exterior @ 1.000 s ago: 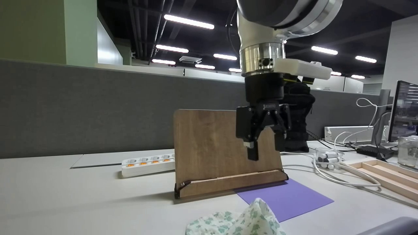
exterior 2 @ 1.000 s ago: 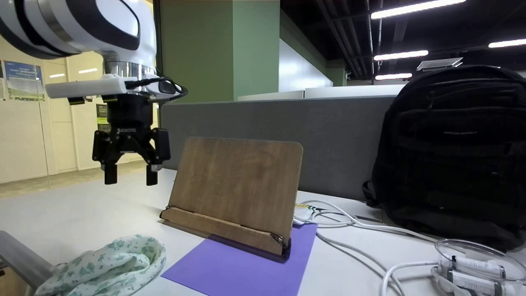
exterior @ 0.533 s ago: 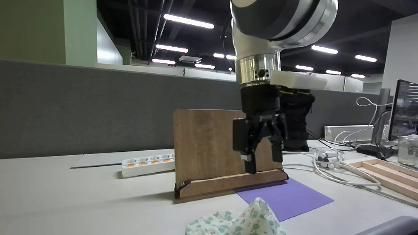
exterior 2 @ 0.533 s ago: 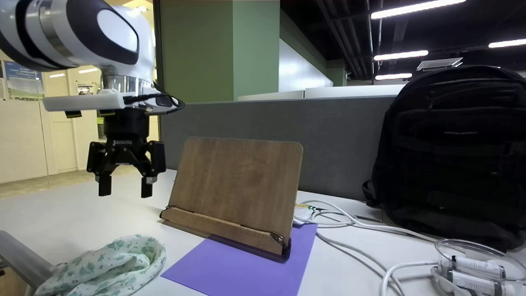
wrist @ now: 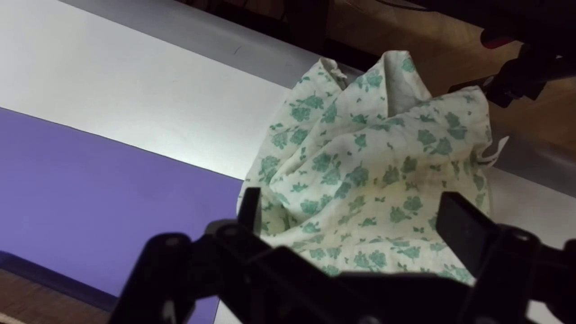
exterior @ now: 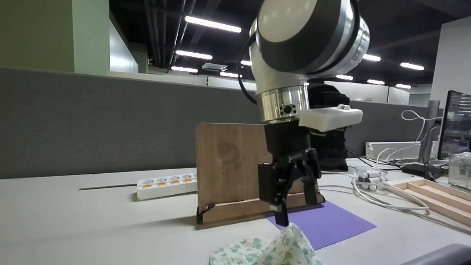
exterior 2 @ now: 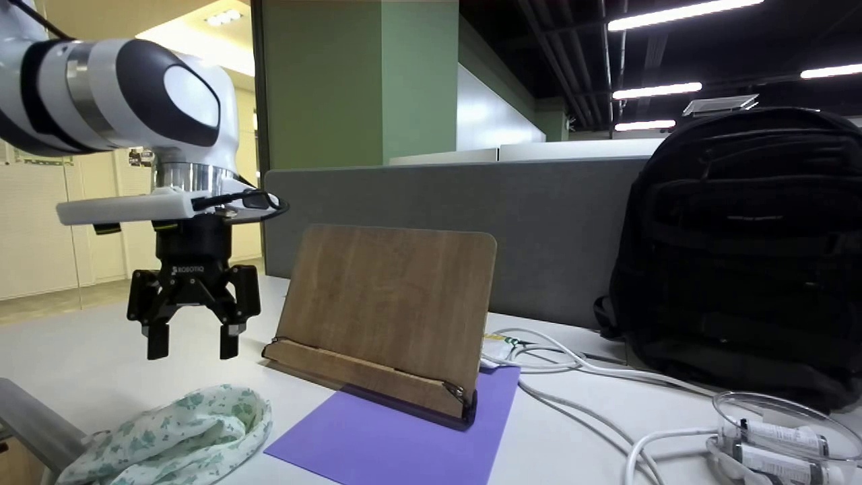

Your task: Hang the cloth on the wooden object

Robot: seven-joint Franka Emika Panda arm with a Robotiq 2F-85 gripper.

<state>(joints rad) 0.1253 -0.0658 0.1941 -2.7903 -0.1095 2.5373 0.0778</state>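
Wrist view shows empty jaws spread wide above rumpled cloth (wrist: pixel 371 168), which a shallow pinch might let slip.

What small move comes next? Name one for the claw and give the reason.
Probably lower the open black two-fingered claw a little toward the crumpled white cloth with green floral print. The wrist view shows the cloth between the spread fingers, and in an exterior view a gap separates the fingertips from it, so closing now would likely catch nothing.
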